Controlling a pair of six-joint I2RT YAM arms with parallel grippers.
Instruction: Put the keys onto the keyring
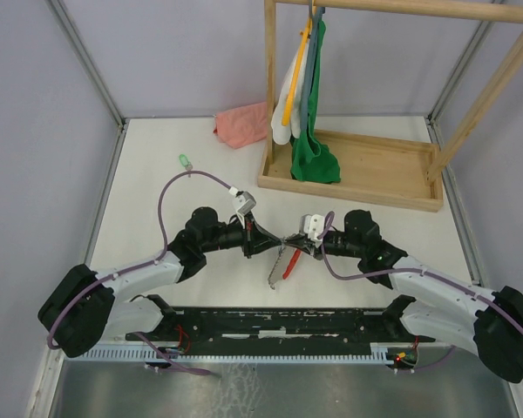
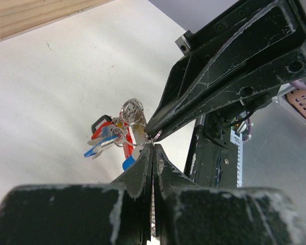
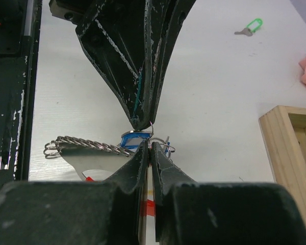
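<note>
A hand's length above the table (image 1: 139, 196), the left gripper (image 2: 153, 147) and right gripper (image 3: 149, 148) meet tip to tip, each with jaws squeezed narrow on the keyring (image 3: 86, 145), the blue key (image 2: 98, 149) dangling in its cluster, the green key (image 1: 185, 162) lying well apart.

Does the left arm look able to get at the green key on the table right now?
Probably not yet. Nothing stands between the left claw and the green key, but that claw is shut on the keyring, so it would have to let go first.
</note>
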